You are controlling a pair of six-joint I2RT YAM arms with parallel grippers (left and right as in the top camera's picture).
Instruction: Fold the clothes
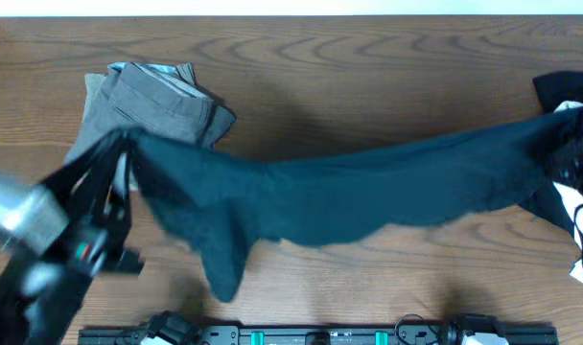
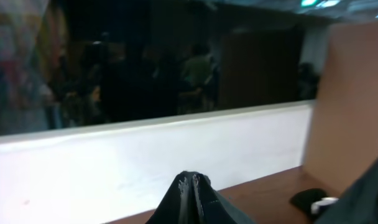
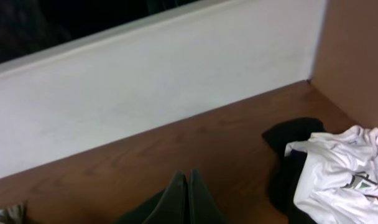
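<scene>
Trousers [image 1: 162, 101] are lying folded; left pincer [image 2: 192, 185] and right pincer [image 3: 188, 188] are gripping the unfolded black T-shirt [image 1: 368, 187], stretching it out.

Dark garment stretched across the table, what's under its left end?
Folded grey trousers partly show beneath it, on the table; their lower part is covered by the garment.

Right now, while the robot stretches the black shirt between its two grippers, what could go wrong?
1. The black T-shirt is pulled out between the shut left gripper and right gripper; more pull might slip it free.
2. Its left end is over the folded grey trousers and could drag them askew.
3. Part of it hangs lower on the left and may crumple underneath when laid down.
</scene>
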